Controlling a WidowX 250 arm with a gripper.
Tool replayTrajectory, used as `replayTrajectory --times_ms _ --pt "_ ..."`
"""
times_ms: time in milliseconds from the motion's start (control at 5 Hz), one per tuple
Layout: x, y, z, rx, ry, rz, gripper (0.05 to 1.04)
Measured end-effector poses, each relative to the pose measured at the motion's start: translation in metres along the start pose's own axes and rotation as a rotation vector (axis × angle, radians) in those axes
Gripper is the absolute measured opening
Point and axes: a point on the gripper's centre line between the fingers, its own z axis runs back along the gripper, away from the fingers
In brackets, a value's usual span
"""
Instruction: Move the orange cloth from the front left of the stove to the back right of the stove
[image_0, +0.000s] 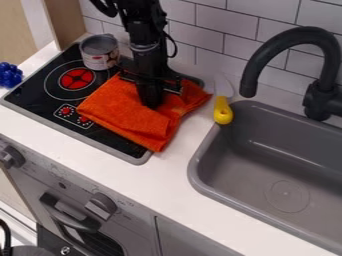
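One orange cloth (123, 114): here it is, spread rumpled across the right part of the stovetop (37, 102), its far right corner out past the edge over the counter (163, 172).
Gripper (153, 106): black, hanging right down at the cloth, orange fabric on both sides of it; spread or pressed together, those jaws, I cannot tell from here.
Can (101, 59): standing at the back of the stovetop, grey above, pale and red label below, left of the arm.
Burner (77, 79): red centre, pale rings, just in front of the can.
Dials (66, 110): a red pair, printed near the front edge, left of the cloth.
Knife (223, 110): over to the right now, yellow handle at the sink's corner, pale blade towards the wall.
Sink (195, 172): grey basin, round drain mark in the floor.
Faucet (327, 55): black, arching high beside it.
Blue bumpy thing (10, 75): far left, on the counter.
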Motion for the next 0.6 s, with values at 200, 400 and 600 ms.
replayTrajectory --times_ms 200,400,600 --pt "0.010 0.008 0.000 0.011 -0.019 0.032 0.052" --pt "0.019 0.015 0.000 0.009 -0.038 0.061 0.052" --pt "0.033 0.020 -0.001 0.016 -0.043 0.124 0.052"
